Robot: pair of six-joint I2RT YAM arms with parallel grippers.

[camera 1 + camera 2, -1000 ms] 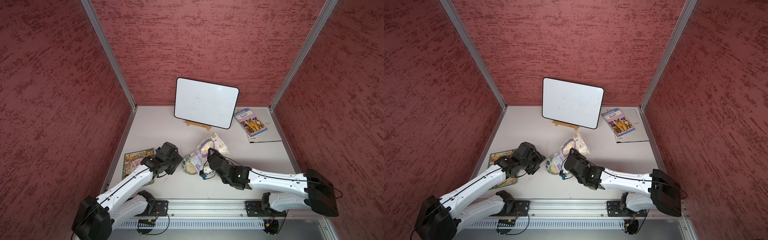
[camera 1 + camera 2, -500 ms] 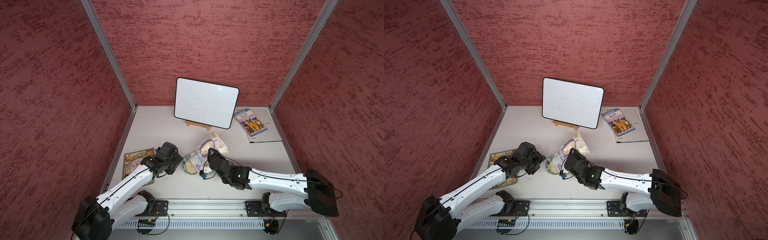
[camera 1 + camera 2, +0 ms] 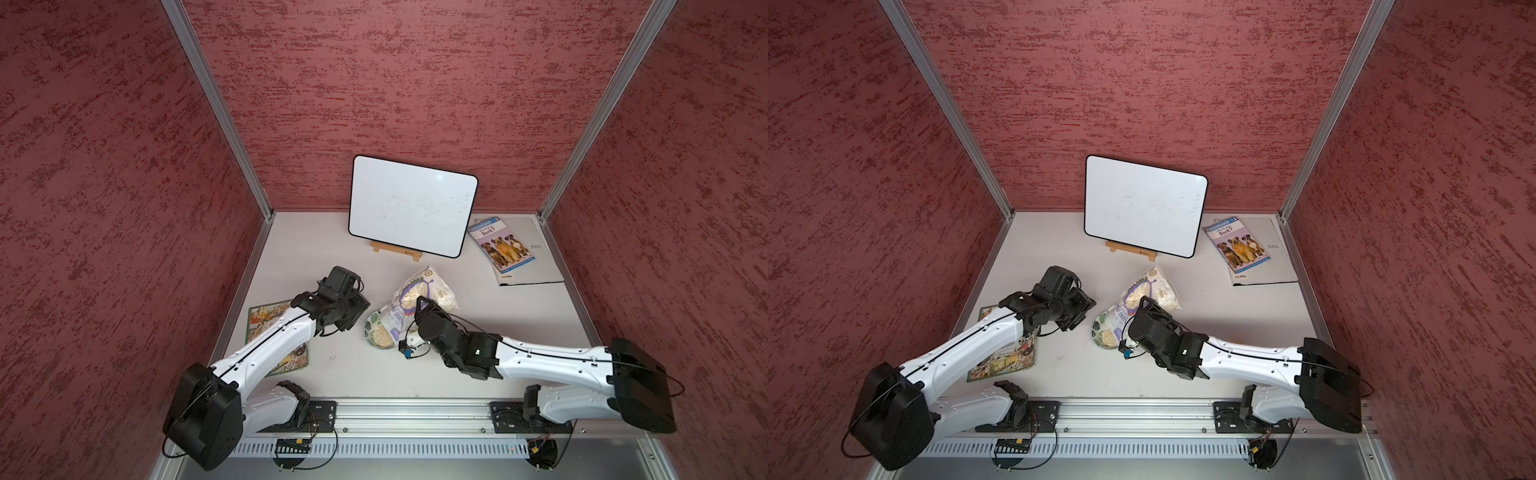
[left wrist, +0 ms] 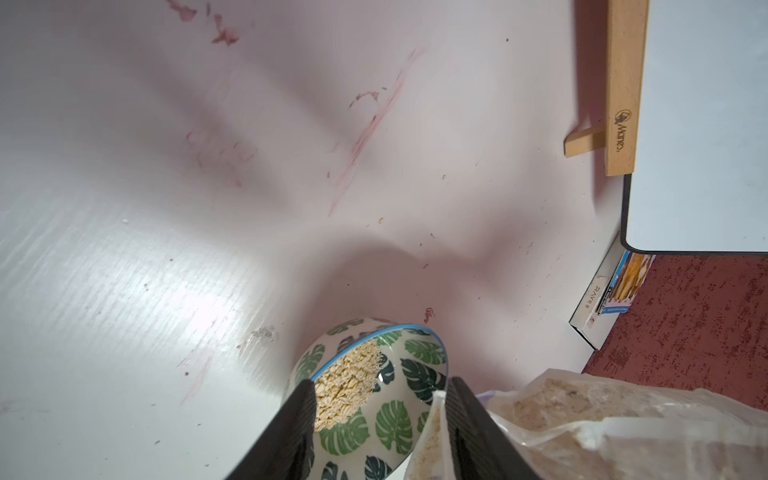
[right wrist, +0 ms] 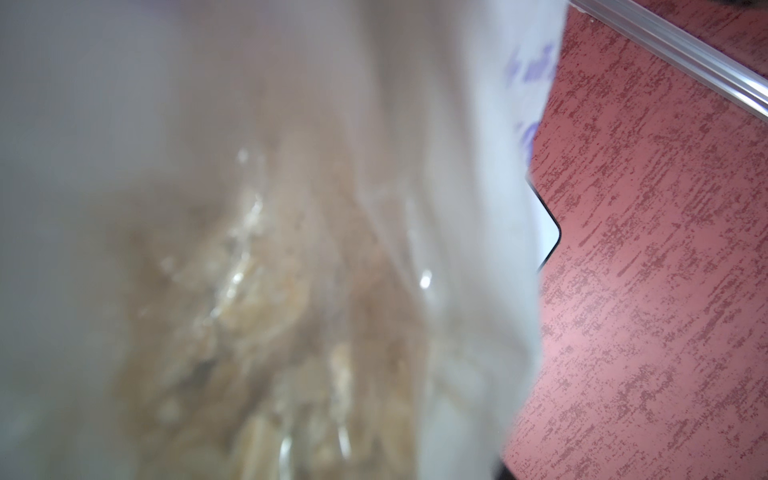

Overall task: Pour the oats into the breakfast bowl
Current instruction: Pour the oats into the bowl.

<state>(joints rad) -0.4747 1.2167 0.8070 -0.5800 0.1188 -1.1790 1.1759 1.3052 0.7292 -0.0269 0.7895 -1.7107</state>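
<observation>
Only my left arm has shifted since a second ago in both top views: right arm, bowl and pouch sit as before. At lower left a picture book [image 3: 262,320] lies partly under my left arm. Near lower centre my left gripper [image 4: 380,382] hovers just left of the breakfast bowl [image 4: 415,353], fingers apart. The oats [image 4: 345,386] heap inside. Just right, the pouch [image 3: 424,286] leans with its lower end over the bowl's rim, and my right gripper [image 3: 419,302] pinches it.
</observation>
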